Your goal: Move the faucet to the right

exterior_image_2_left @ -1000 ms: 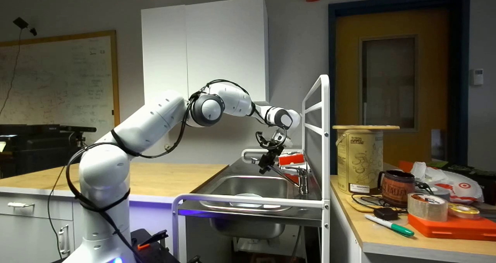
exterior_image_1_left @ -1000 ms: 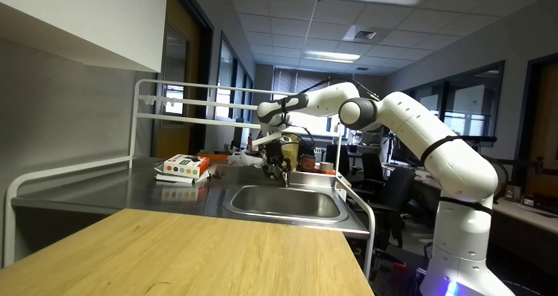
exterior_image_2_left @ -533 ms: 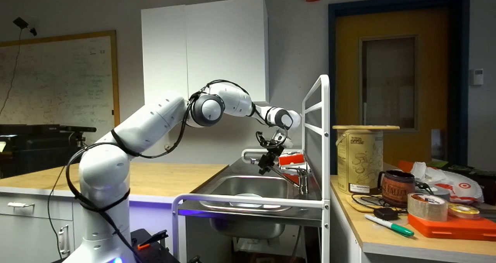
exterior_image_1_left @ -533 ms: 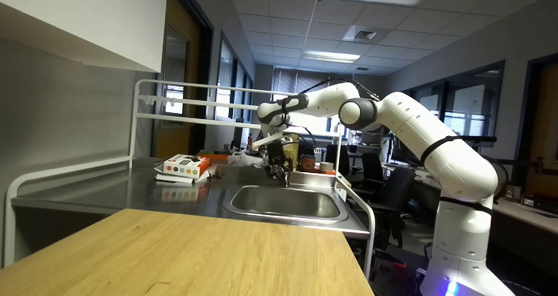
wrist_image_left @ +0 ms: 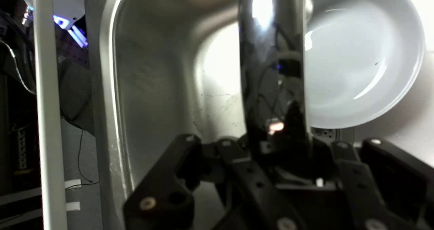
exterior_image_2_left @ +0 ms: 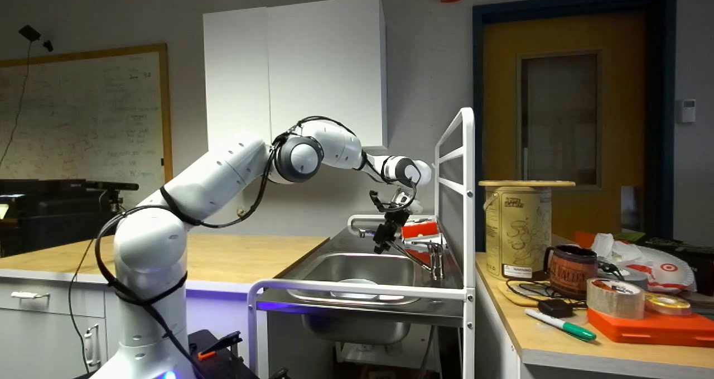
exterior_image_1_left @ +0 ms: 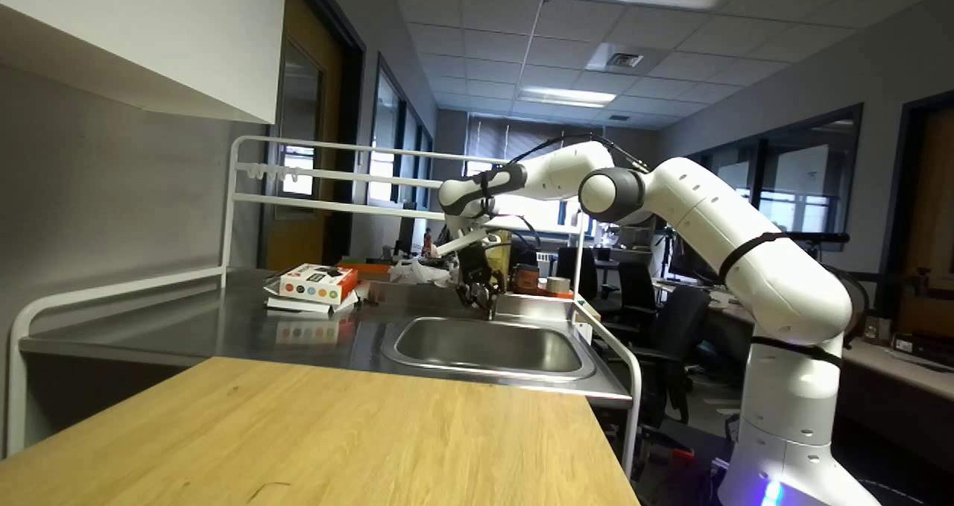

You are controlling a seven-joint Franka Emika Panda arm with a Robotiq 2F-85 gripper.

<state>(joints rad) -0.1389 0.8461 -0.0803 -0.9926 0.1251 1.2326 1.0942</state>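
The white robot arm (exterior_image_2_left: 212, 181) bends over the steel sink (exterior_image_1_left: 484, 346), and its black claw (wrist_image_left: 281, 145) points down at the faucet (exterior_image_2_left: 437, 263). In the wrist view, the shiny spout (wrist_image_left: 274, 64) runs between the two sides of the claw. They have the spout in the middle, but I cannot tell if they squeeze it. The faucet stands up at the edge of the sink, next to the white rack (exterior_image_2_left: 468, 211), and its spout slants up to the claw. A round white bowl (wrist_image_left: 352, 67) sits in the sink, and from the wrist it shows just beside the spout. In an exterior view, a red and white box (exterior_image_1_left: 309, 282) sits on the steel counter (exterior_image_1_left: 231, 320), to the left of the sink, and a wooden tabletop (exterior_image_1_left: 320, 431) is in front. In an exterior view, a brown mug (exterior_image_2_left: 573, 270) stands near a tall tan can (exterior_image_2_left: 519, 239). A roll of tape (exterior_image_2_left: 613, 299) sits on an orange case (exterior_image_2_left: 658, 329), and a marker (exterior_image_2_left: 558, 322) with a green cap lies just beside it.
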